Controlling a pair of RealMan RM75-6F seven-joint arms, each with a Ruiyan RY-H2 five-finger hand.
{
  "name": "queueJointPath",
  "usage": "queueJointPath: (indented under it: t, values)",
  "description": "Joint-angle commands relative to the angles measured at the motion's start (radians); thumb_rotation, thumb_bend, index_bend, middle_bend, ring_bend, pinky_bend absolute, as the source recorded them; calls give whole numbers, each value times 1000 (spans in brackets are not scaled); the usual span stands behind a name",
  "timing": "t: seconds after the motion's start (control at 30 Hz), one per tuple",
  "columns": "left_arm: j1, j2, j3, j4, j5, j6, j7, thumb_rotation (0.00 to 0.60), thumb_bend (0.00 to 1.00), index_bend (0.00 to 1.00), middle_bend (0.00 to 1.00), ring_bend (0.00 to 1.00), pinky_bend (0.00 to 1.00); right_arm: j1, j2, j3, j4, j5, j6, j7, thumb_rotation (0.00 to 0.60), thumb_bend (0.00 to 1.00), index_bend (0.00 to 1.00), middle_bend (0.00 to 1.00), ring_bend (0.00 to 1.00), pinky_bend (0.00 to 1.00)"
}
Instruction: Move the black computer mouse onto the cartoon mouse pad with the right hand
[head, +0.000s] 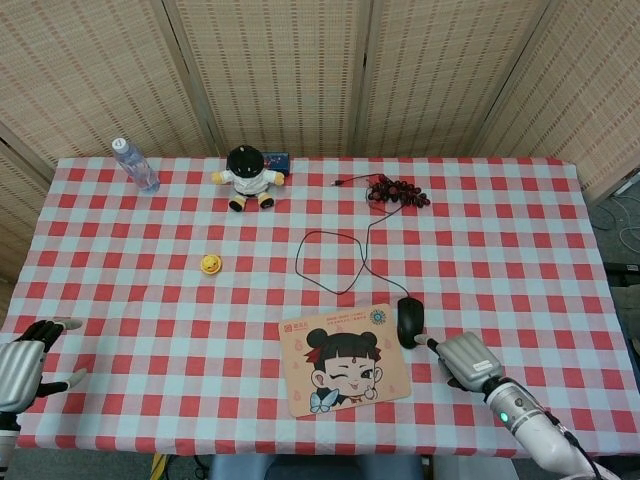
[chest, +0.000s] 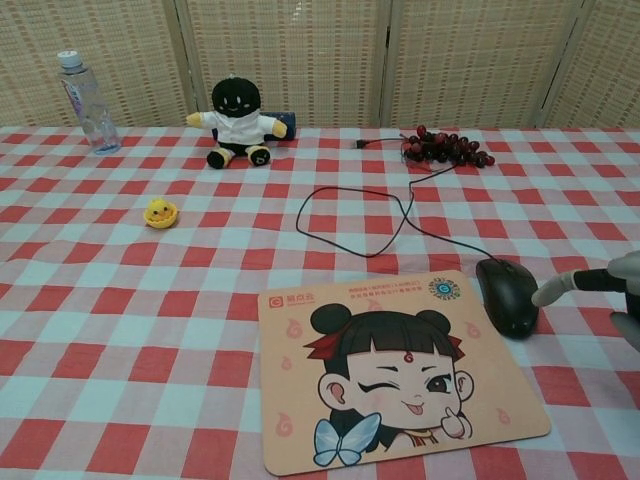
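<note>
Black mouse (head: 410, 321) at the right edge of the cartoon mouse pad (head: 345, 358), right hand (head: 468, 361) against it.

The mouse lies on the checked counter (head: 150, 300) just beside the pad's upper right corner, touching or barely overlapping its edge, its cable (head: 335, 262) looping away from the pad. One of the right hand's fingers (chest: 560, 288) is stretched out to the mouse's side; nothing is gripped. The left hand (head: 25, 357), far left of the pad, hovers with fingers spread, holding nothing.

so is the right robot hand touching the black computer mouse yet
Touching. In the chest view a fingertip of the right robot hand meets the right edge of the black computer mouse, no gap.
</note>
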Motion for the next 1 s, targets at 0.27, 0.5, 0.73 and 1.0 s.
queueJointPath:
  t: [0.27, 0.5, 0.73, 1.0]
  values:
    - [2, 0, -1, -1, 0, 4, 7, 600, 106, 361, 313, 260, 507, 47, 109, 63, -33, -79, 59, -77, 600, 71, 160, 1000, 981, 1000]
    - [2, -2, -5, 1, -10, 2, 11, 600, 105, 361, 313, 260, 508, 136, 80, 111, 82, -156, -23, -9, 600, 0, 209, 1000, 981, 1000]
    - [0, -6, -8, 5, -22, -5, 20, 600, 105, 361, 313, 260, 508, 183, 23, 105, 228, -300, -33, 58, 600, 0, 245, 1000, 981, 1000]
    - [-4, -14, -6, 4, -31, -20, 38, 600, 105, 361, 313, 260, 508, 191, -35, 62, 371, -448, 24, 115, 600, 0, 255, 1000, 981, 1000]
